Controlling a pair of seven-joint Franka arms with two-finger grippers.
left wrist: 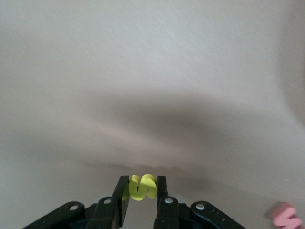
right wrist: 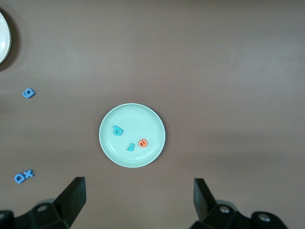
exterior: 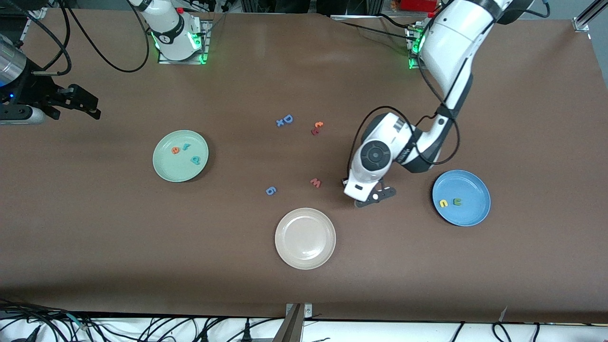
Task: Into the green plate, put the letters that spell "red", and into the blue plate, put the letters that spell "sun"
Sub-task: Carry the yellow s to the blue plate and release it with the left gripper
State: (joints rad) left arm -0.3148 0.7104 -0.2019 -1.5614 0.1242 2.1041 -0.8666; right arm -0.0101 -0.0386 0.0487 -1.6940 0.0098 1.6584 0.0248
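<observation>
My left gripper (left wrist: 143, 183) is shut on the yellow "s" (left wrist: 143, 187), low over the bare table between the cream plate and the blue plate (exterior: 468, 183). In the front view the hand (exterior: 368, 202) hides that letter. The blue plate holds a yellow "n" (exterior: 443, 203) and a dark green "u" (exterior: 457, 202). The green plate (exterior: 166, 166) holds the orange "e" (exterior: 175, 150), teal "r" (exterior: 186, 147) and teal "d" (exterior: 194, 160). My right gripper (exterior: 88, 107) waits open and empty, high over the right arm's end of the table. Its wrist view looks down on the green plate (right wrist: 152, 124).
A cream-white plate (exterior: 305, 238) lies nearest the front camera. A pink "w" (exterior: 315, 183) lies close beside the left hand. A small blue "6" (exterior: 270, 191), a blue "D" with an "x" (exterior: 285, 120) and a red-orange letter pair (exterior: 317, 128) lie mid-table.
</observation>
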